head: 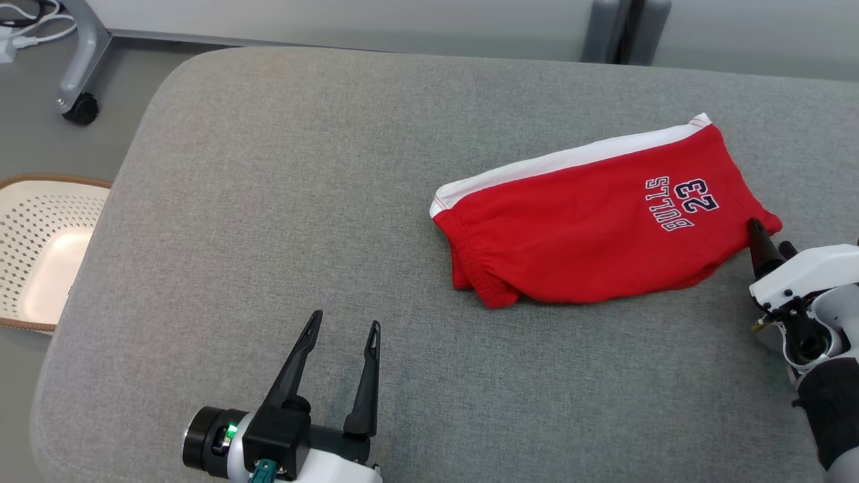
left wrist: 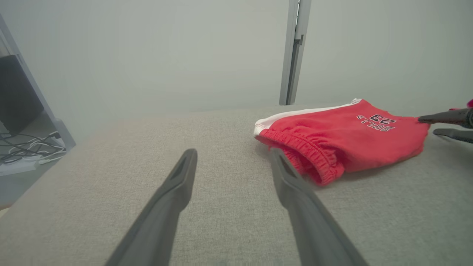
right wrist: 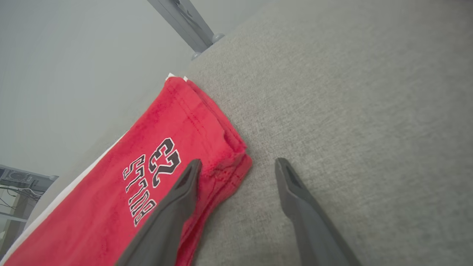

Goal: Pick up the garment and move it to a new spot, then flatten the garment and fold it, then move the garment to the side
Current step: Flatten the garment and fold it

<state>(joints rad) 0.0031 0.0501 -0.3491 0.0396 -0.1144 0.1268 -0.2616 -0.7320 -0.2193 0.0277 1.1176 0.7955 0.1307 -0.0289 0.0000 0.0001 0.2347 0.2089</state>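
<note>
The garment (head: 590, 221) is a pair of red shorts with a white side stripe and a dark "BULLS 23" print. It lies folded on the right half of the grey cushion (head: 268, 201). My right gripper (head: 770, 238) is open at the garment's right corner. In the right wrist view the gripper (right wrist: 238, 162) has one finger over the red hem (right wrist: 221, 147) and the other over bare cushion. My left gripper (head: 345, 320) stands open near the front edge, empty, a short way from the elastic waistband (left wrist: 314, 155). The left wrist view also shows my right gripper (left wrist: 428, 125) at the garment's (left wrist: 351, 133) far end.
A white perforated basket (head: 40, 248) sits on the floor off the cushion's left edge. A grey frame leg with a castor (head: 80, 107) and cables (left wrist: 26, 149) stand at the back left. Grey posts (head: 624, 30) rise behind the cushion.
</note>
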